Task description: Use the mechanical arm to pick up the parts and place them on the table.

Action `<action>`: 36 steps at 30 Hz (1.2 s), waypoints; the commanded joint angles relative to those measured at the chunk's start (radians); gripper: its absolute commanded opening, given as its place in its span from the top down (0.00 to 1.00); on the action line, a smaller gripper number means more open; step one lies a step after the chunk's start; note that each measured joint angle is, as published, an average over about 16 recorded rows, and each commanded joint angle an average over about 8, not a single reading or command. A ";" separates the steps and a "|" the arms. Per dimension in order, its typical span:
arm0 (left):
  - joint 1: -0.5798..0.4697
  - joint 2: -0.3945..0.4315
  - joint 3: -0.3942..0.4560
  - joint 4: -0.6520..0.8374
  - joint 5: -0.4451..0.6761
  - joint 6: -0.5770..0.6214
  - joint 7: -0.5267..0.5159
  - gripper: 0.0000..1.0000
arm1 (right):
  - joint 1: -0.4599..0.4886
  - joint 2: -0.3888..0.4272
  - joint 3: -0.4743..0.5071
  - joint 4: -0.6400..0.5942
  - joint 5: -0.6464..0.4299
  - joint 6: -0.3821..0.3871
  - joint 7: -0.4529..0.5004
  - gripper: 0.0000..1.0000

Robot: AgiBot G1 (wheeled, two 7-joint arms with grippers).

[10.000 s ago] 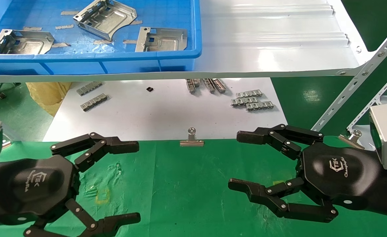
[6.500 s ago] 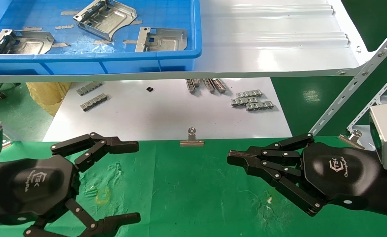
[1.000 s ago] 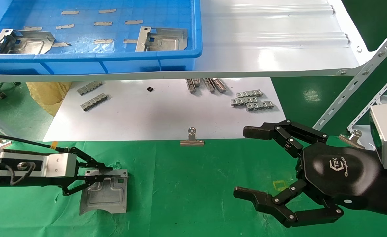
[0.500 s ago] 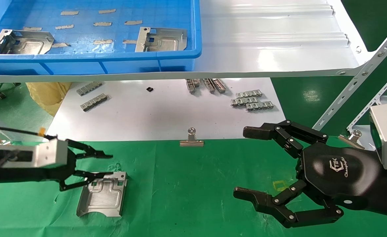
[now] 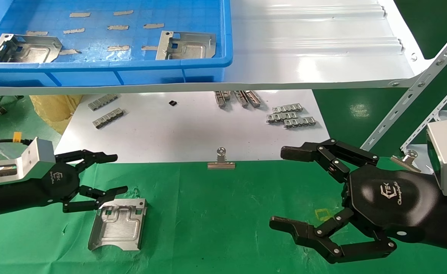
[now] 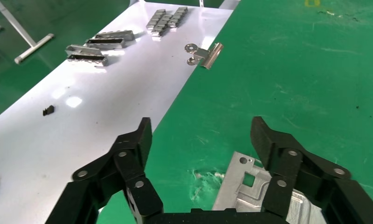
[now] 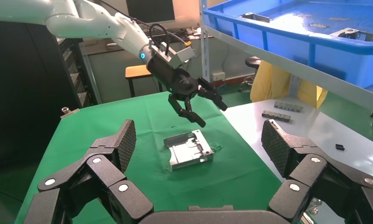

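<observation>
The left hand [image 5: 94, 179] hangs just above the green tabletop [image 5: 215, 213], its black fingers [image 5: 97, 156] spread and gripping nothing. One silvery part [image 5: 118, 223] lies flat on the cloth directly beneath and a little forward of the lower fingertips, apart from them, with its folded flange toward the hand. From the right wrist view the gap shows plainly: the part [image 7: 189, 149] rests on the cloth while the left hand [image 7: 198, 100] hovers over it. The spread suggests a release made so the plate settles flat rather than tipping on its flange.

Two more parts [image 5: 187, 45] lie in the blue bin [image 5: 132, 72] on the raised shelf, well beyond the left hand's reach as it hangs. These probably come next.

The right hand [image 5: 303, 190] hovers over the far side of the tabletop, fingers wide and empty, seemingly parked clear of the work.
</observation>
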State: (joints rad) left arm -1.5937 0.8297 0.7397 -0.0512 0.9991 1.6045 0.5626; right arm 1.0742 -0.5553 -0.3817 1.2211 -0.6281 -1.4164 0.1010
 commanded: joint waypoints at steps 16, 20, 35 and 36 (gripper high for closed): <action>0.090 -0.038 -0.080 -0.217 -0.046 -0.019 -0.128 0.00 | 0.000 0.000 0.000 0.000 0.000 0.000 0.000 0.00; 0.125 -0.053 -0.111 -0.299 -0.064 -0.027 -0.179 0.00 | 0.000 0.000 0.000 0.000 0.000 0.000 0.000 0.00; 0.255 -0.108 -0.226 -0.608 -0.132 -0.054 -0.368 0.00 | 0.000 0.000 0.000 0.000 0.000 0.000 0.000 0.00; 0.264 -0.111 -0.234 -0.629 -0.136 -0.056 -0.380 0.00 | 0.000 0.000 0.000 0.000 0.000 0.000 0.000 0.00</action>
State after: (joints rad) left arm -1.3295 0.7185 0.5058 -0.6799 0.8628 1.5489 0.1822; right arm 1.0741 -0.5553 -0.3817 1.2210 -0.6280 -1.4164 0.1010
